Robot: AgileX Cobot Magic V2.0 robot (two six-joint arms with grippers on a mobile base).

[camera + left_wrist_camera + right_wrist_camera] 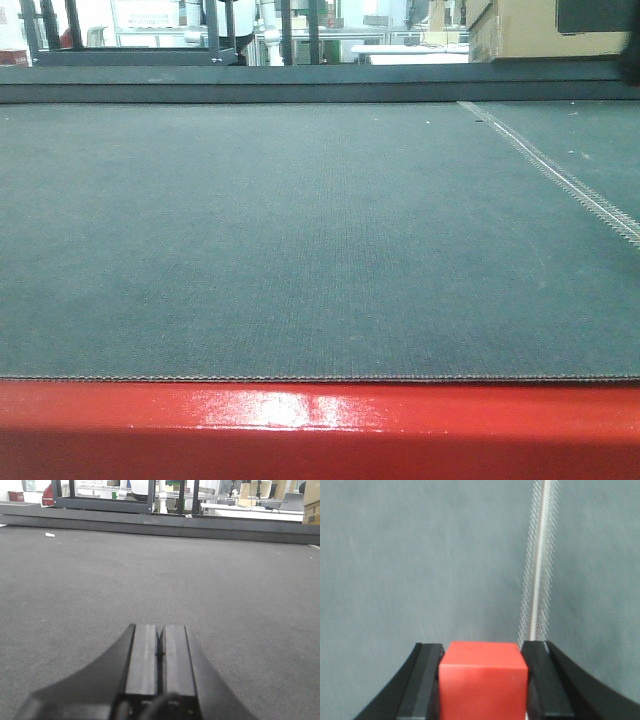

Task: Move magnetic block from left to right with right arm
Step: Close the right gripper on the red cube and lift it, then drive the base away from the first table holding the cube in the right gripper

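Observation:
The magnetic block [483, 685], a plain bright red cube, fills the gap between my right gripper's [483, 652] two black fingers in the right wrist view, and the gripper is shut on it above the grey mat. A white stitched seam [536, 580] runs just right of the block. My left gripper [160, 630] is shut with nothing in it, well above the grey mat. Neither my left gripper nor the block shows in the front view, only a dark blurred part of my right gripper at the upper right edge.
The grey mat [300, 240] covers the table, with a glossy red rim [320, 430] at the near edge and a stitched seam [560, 175] at the right. A dark raised ledge [300, 85] bounds the far side. A cardboard box [530, 28] stands beyond it.

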